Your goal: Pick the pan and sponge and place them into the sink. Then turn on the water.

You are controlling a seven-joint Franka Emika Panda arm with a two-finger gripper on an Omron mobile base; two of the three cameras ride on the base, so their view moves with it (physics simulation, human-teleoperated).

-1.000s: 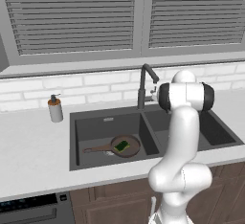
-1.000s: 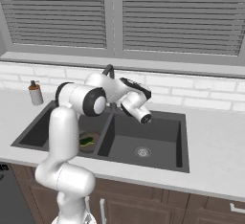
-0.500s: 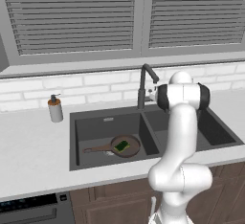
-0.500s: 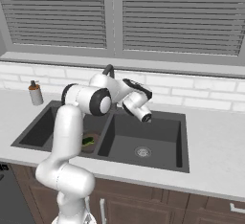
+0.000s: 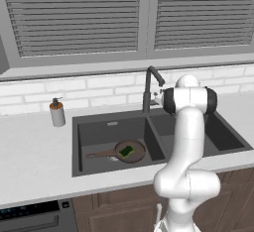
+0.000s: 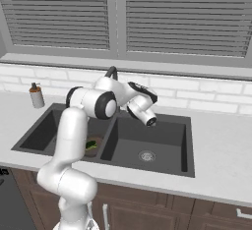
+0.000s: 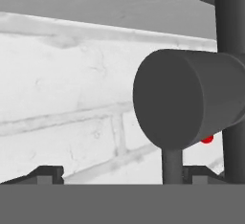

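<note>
The dark-brown pan [image 5: 130,151] lies in the left basin of the dark-grey sink [image 5: 94,129], its handle pointing left. The green sponge [image 5: 127,151] rests in the pan. Both peek out behind my arm in the right base view, where the sponge [image 6: 91,144] shows green. My gripper [image 7: 123,174] is open, close up against the faucet [image 5: 148,87]. The faucet's round dark handle [image 7: 179,98] stands between my fingertips [image 7: 45,173], nearer the right one. No water stream is in view.
A grey soap dispenser [image 5: 58,113] stands on the counter left of the sink. The white brick wall [image 7: 67,98] is right behind the faucet. The right basin [image 6: 162,143] holds only its silver drain [image 6: 146,155].
The arm has barely shifted by the faucet. Pan and sponge have not moved.
</note>
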